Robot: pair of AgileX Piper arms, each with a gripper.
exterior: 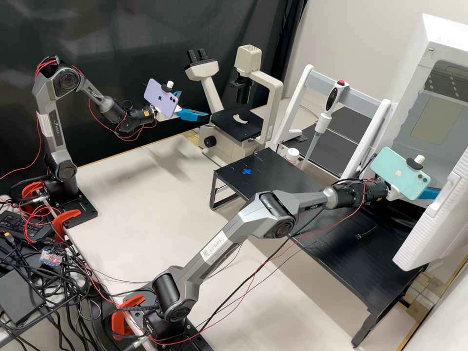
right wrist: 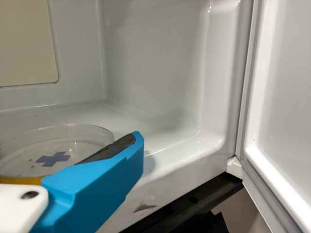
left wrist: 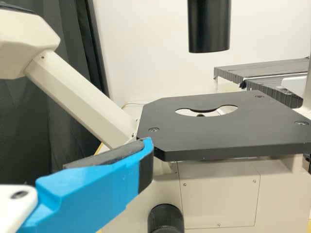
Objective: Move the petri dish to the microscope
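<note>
In the high view my left gripper (exterior: 195, 104) stands open beside the cream microscope (exterior: 267, 92), left of its black stage (exterior: 229, 126). The left wrist view has one blue finger of this left gripper (left wrist: 104, 182) in front of the stage (left wrist: 223, 131), which has a round opening. My right gripper (exterior: 429, 194) is at the white incubator, mostly behind a phone. In the right wrist view the clear petri dish (right wrist: 87, 144) lies flat on the incubator floor over a blue cross. One finger of the open right gripper (right wrist: 104, 182) overlaps the dish's edge; its hold is not seen.
The incubator's white door (exterior: 438, 219) stands open at the right. A black raised platform (exterior: 287, 183) spans the bench's right part. A pipette (exterior: 324, 117) hangs on a white-framed stand (exterior: 360, 100). A small white-capped container (exterior: 292, 155) stands near the pipette tip.
</note>
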